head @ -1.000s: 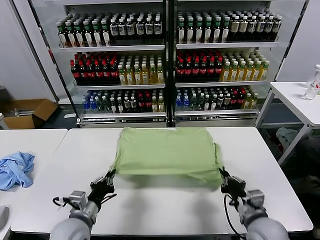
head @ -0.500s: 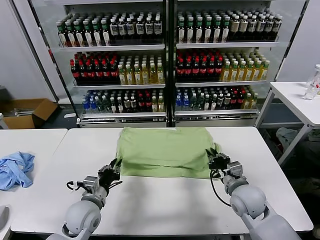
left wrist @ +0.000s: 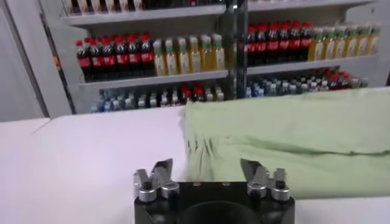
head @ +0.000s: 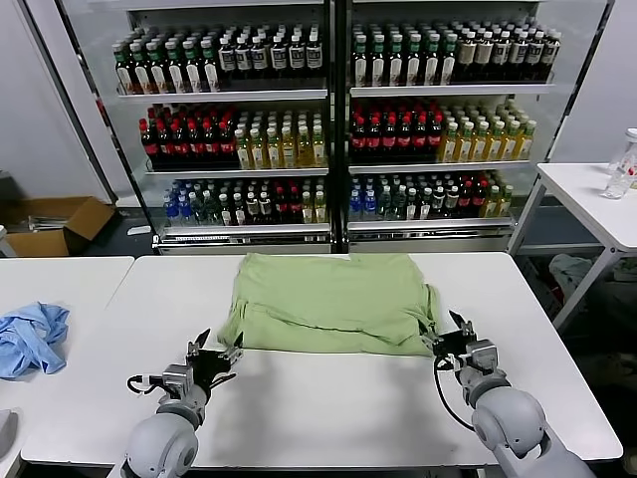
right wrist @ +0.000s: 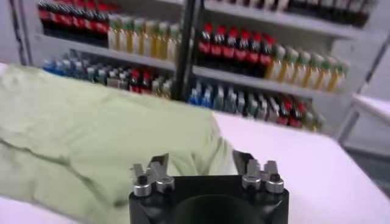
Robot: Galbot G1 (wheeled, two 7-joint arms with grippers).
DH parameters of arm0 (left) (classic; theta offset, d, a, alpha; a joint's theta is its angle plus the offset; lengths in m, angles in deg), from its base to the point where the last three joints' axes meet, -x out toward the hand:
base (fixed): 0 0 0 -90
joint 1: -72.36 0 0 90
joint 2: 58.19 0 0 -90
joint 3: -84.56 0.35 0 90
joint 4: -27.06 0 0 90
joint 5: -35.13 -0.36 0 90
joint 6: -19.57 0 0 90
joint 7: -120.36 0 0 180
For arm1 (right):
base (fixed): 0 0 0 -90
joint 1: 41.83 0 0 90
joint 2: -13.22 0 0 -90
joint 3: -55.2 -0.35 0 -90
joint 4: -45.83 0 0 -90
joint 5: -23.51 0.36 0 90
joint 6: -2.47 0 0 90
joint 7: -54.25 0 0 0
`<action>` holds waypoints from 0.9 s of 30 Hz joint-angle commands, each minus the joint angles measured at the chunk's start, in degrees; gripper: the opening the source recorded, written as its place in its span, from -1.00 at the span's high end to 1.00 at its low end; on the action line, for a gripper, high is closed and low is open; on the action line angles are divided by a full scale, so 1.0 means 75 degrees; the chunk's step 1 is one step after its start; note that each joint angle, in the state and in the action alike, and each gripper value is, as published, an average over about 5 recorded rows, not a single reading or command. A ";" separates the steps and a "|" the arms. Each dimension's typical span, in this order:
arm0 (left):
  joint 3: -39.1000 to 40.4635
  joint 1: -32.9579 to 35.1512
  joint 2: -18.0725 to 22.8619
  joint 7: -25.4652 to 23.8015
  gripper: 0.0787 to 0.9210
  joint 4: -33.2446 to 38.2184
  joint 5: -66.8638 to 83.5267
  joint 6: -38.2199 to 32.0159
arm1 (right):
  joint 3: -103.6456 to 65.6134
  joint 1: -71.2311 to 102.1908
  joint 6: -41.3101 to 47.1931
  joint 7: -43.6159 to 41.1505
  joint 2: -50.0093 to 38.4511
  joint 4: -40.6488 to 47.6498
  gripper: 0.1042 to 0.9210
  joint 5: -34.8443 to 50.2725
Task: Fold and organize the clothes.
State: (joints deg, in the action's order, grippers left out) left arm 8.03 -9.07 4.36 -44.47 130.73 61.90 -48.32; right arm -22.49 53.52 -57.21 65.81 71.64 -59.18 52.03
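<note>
Shirt point(head: 333, 302) on table point(head: 328, 398), shelves point(head: 328, 119) behind

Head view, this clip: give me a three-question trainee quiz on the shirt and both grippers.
1. True or false: the left gripper is clamped on the green shirt.
2. Which gripper is nearer the blue cloth? A) left B) right
3. Fill in: the right gripper is ____ beside the shirt's near corner on the white table.

Key: 1 false, it is open and apart from the cloth; 2 A; 3 open.
</note>
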 commanded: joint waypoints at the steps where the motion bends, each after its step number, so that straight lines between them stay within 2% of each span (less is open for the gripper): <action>1: 0.0201 -0.0927 0.0050 0.0038 -0.58 -0.1119 0.0751 0.0117 | 0.0314 -0.0340 0.0249 0.0119 0.0138 0.0487 -0.66 0.0677; 8: 0.0188 -0.1087 0.0155 -0.0106 -0.11 -0.1387 0.0995 0.0205 | 0.0449 -0.0412 0.0193 0.0124 0.0140 0.0633 -0.11 0.0772; 15: 0.0027 -0.0559 0.0067 -0.0415 0.38 -0.0868 0.1074 0.0180 | 0.0461 -0.0249 0.0067 0.0112 0.0018 0.0473 0.35 0.0770; 22: -0.0579 0.0715 0.0070 -0.0562 0.85 0.0394 0.1091 0.0148 | 0.0097 0.0646 0.0044 0.0085 -0.0319 -0.0430 0.82 0.0745; 27: -0.1143 0.2122 0.0105 -0.0550 0.97 0.1494 0.1049 0.0126 | -0.0432 0.1741 0.0060 0.0057 -0.0438 -0.1424 0.89 0.0639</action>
State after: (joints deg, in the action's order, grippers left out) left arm 5.58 -8.64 4.95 -47.78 129.00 69.31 -47.29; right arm -22.16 57.61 -56.84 66.23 69.62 -61.59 56.83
